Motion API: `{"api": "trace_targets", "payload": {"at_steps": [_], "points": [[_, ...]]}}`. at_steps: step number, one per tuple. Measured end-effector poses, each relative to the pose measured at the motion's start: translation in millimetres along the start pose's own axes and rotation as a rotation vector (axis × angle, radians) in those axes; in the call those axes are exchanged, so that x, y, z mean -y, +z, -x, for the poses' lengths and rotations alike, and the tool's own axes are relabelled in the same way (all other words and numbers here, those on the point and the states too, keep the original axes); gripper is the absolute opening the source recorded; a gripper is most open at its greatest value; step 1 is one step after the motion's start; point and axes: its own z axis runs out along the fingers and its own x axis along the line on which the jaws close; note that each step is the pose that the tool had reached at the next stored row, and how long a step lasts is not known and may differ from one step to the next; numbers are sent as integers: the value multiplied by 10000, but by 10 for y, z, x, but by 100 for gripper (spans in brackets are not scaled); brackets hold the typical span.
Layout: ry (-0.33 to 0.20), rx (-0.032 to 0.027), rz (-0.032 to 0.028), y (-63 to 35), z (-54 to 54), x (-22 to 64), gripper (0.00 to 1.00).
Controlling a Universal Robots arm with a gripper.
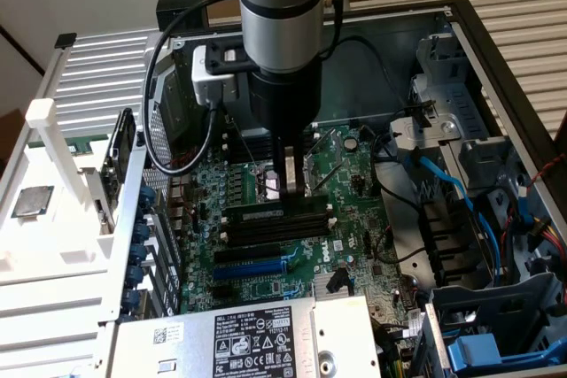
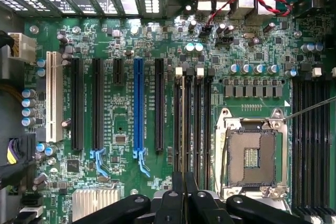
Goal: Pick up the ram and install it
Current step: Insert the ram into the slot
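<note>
My gripper reaches straight down into the open computer case, over the bank of black memory slots beside the CPU socket. Its fingers are shut on the ram, a long thin stick standing on edge over the side of the bank away from the socket. In the wrist view the ram appears edge-on as a narrow line running away from my gripper, in line with the memory slots left of the open CPU socket. I cannot tell whether the stick is fully seated.
A blue expansion slot and black slots lie beside the memory bank on the green motherboard. The power supply sits at the front. Blue cables and drive cages crowd the exterior view's right. A white bracket stands on the exterior view's left.
</note>
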Motion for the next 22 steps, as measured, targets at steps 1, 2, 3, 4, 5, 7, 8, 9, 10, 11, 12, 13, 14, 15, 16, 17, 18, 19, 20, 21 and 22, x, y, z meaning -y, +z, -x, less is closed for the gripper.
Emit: {"api": "trace_targets", "payload": {"at_steps": [1,2,3,4,5,7,8,9,10,11,12,13,14,15,16,17,18,19,20,21,22], "points": [[-3,-1,-4,4,0,0,12],[-3,-2,-10,5,0,0,12],[-4,0,-56,7,0,-1,12],[-5,2,-74,8,0,-2,12],[-5,1,-101,8,0,-7,12],[-6,3,-115,12,0,-13,12],[-7,2,-120,14,-1,-13,12],[-8,1,-124,16,-1,-14,12],[-7,1,-127,18,-1,-16,12],[-7,0,-128,20,-1,-16,12],[-7,1,-130,22,-1,-16,12],[-7,3,-131,26,-1,-16,12],[-7,3,-132,30,-1,-16,12],[-7,1,-131,32,-1,-16,12],[-7,3,-131,37,-1,-16,12],[-7,2,-131,40,-2,-16,12],[-6,-1,-129,42,-2,-18,12],[-7,-1,-129,43,-2,-18,12],[-6,1,-130,45,-2,-18,12],[-7,2,-131,45,-2,-18,12],[-7,1,-130,48,-2,-18,12]]}}
